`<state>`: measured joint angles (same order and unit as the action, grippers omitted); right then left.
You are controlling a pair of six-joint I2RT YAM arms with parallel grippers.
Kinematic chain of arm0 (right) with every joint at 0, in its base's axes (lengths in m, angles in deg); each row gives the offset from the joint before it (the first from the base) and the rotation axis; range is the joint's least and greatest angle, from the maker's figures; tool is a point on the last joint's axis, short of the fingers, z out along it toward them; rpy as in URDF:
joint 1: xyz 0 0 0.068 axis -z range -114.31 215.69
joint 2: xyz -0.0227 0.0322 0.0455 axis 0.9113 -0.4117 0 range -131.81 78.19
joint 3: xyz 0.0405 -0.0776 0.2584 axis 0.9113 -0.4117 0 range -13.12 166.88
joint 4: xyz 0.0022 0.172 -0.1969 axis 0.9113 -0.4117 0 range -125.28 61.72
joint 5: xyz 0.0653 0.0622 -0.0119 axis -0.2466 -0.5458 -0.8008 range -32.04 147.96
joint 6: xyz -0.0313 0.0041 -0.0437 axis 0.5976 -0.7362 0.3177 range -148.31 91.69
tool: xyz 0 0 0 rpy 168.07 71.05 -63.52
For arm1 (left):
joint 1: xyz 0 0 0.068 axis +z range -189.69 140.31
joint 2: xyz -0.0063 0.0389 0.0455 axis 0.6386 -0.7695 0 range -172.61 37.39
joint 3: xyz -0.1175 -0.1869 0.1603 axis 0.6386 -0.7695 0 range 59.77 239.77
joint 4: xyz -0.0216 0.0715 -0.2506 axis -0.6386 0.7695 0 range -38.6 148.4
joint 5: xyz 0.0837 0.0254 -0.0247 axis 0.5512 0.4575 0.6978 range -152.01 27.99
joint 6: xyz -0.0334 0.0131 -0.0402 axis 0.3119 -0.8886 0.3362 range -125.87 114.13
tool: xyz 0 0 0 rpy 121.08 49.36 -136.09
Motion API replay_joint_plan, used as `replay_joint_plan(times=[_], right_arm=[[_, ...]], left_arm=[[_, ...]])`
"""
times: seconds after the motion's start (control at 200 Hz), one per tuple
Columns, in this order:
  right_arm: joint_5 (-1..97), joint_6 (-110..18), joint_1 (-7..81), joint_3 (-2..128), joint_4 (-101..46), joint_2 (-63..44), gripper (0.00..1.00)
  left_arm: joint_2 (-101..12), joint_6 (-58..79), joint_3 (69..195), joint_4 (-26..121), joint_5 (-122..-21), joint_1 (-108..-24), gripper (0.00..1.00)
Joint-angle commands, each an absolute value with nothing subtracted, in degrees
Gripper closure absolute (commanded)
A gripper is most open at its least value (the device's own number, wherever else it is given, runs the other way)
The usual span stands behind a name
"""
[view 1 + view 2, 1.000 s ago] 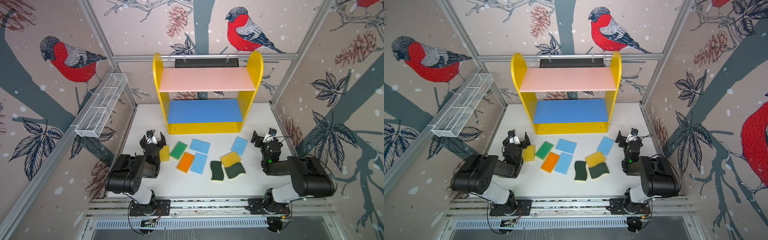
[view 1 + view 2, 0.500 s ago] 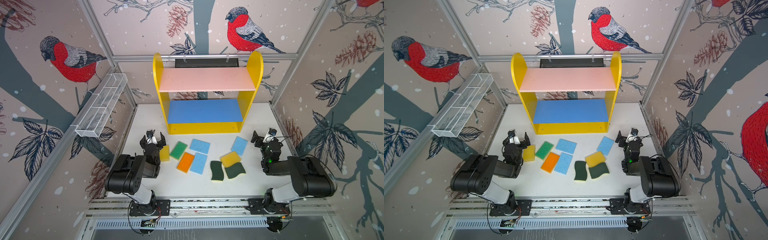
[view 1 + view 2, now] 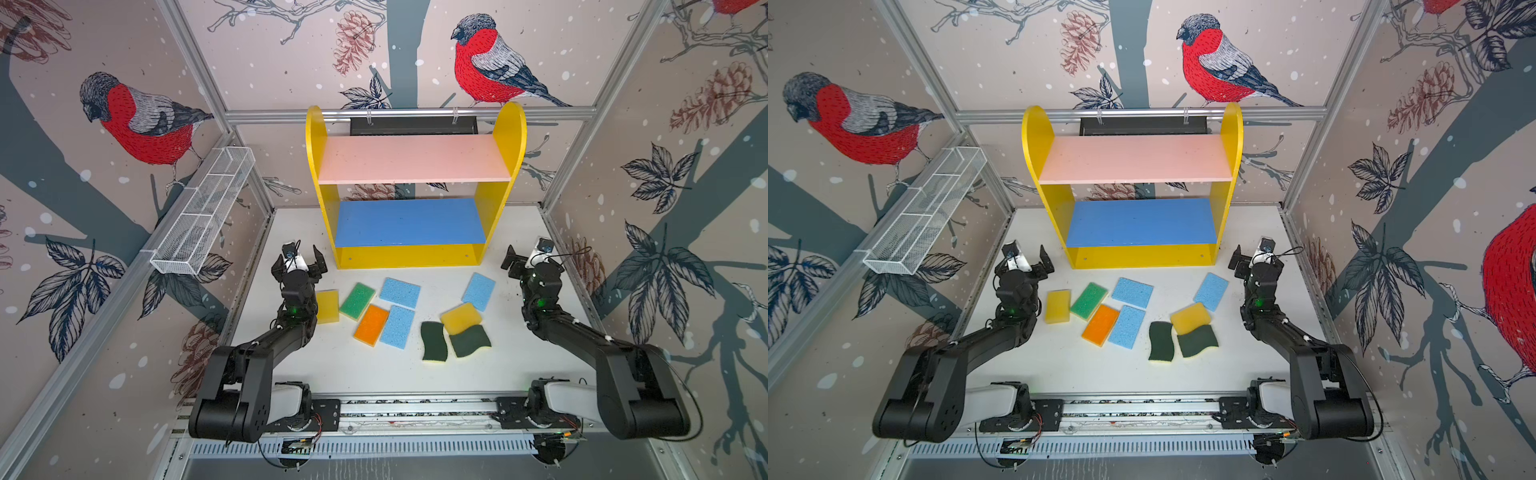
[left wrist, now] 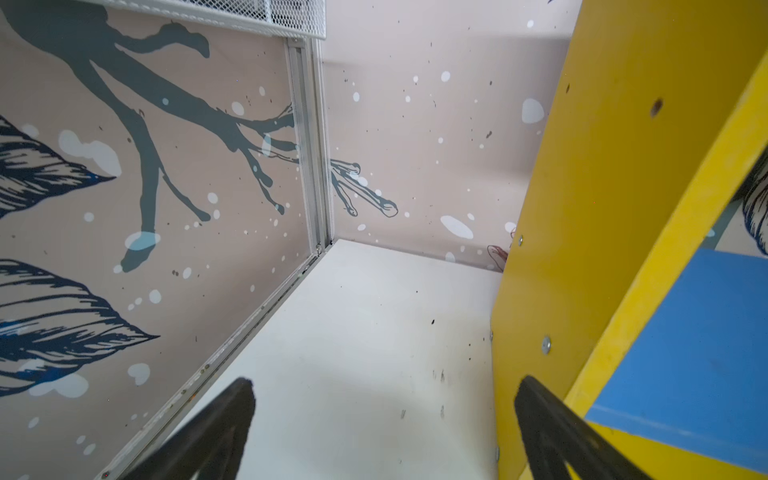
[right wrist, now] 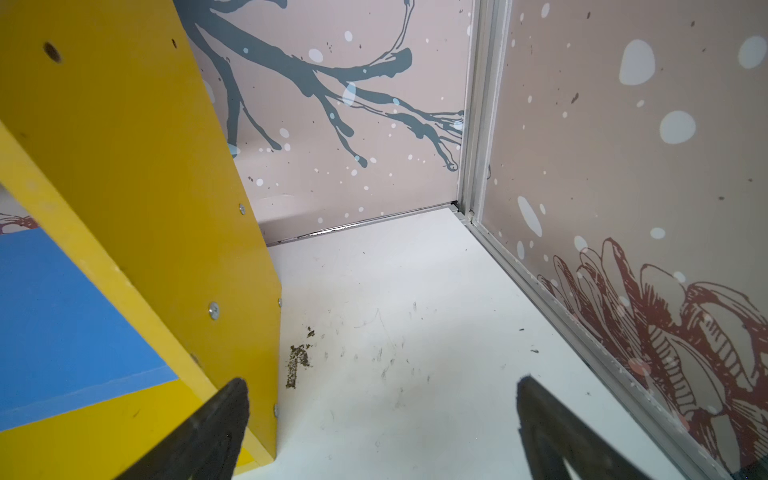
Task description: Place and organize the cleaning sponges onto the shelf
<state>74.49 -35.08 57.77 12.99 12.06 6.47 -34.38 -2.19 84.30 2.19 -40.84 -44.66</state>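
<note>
In both top views the three-tier shelf [image 3: 509,137], made of smooth painted board with rounded yellow sides, stands upright at the back of the white desk [image 3: 374,370]. Its long axis runs left to right and its open front faces the arms. Its pink top board [image 3: 413,160] and blue middle board [image 3: 409,222] are bare.

All nine sponges lie flat on the desk in front of it. A yellow foam block [image 3: 327,306] points lengthwise at the shelf, just beside the left end effector [image 3: 297,262]. The green-topped sponge [image 3: 357,295] and orange-topped sponge [image 3: 371,325] slant with their far ends toward the right. One porous light-blue rectangle [image 3: 400,292] lies crosswise. A second light-blue rectangle [image 3: 397,326] lies lengthwise, touching the orange-topped sponge, and a third light-blue rectangle [image 3: 478,291] sits apart on the right. A second yellow block [image 3: 460,318] touches two wavy-edged dark-green scourers: the left scourer [image 3: 434,341] lies lengthwise, the right scourer [image 3: 470,340] crosswise.

The left end effector and the right end effector [image 3: 530,259] are both released, spread wide and holding nothing. A white wire-mesh basket [image 3: 203,212] hangs on the left wall.

In the left wrist view the left end effector [image 4: 384,384] shows black fingers [image 4: 216,432] wide apart over bare desk. The shelf's yellow side, dotted with screw heads, stands next to one finger.

In the right wrist view the right end effector [image 5: 382,384] is equally spread and empty. A dark gritty smudge [image 5: 297,361] marks the desk by the shelf's foot.
</note>
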Motion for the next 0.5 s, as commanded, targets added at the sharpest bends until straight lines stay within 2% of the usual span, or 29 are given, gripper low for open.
replay_joint_plan(times=[0.0, 0.225, 0.345, 0.495], right_arm=[[79.89, -42.92, 54.65, 15.38, -0.60, 9.62, 0.00], [85.63, -53.58, 44.81, 17.82, -17.46, 14.28, 0.00], [83.84, -59.82, 42.72, 18.70, -25.11, 14.88, 0.00], [80.40, -62.48, 41.31, 17.74, -27.05, 14.78, 0.01]], left_arm=[[-31.52, 1.73, 86.94, 15.40, -41.61, -44.78, 0.02], [-23.85, 11.05, 86.34, 24.03, -43.12, -44.83, 0.03], [-21.14, 16.02, 87.07, 30.57, -44.67, -45.05, 0.08], [-19.42, 19.33, 87.74, 36.98, -46.39, -45.61, 0.14]])
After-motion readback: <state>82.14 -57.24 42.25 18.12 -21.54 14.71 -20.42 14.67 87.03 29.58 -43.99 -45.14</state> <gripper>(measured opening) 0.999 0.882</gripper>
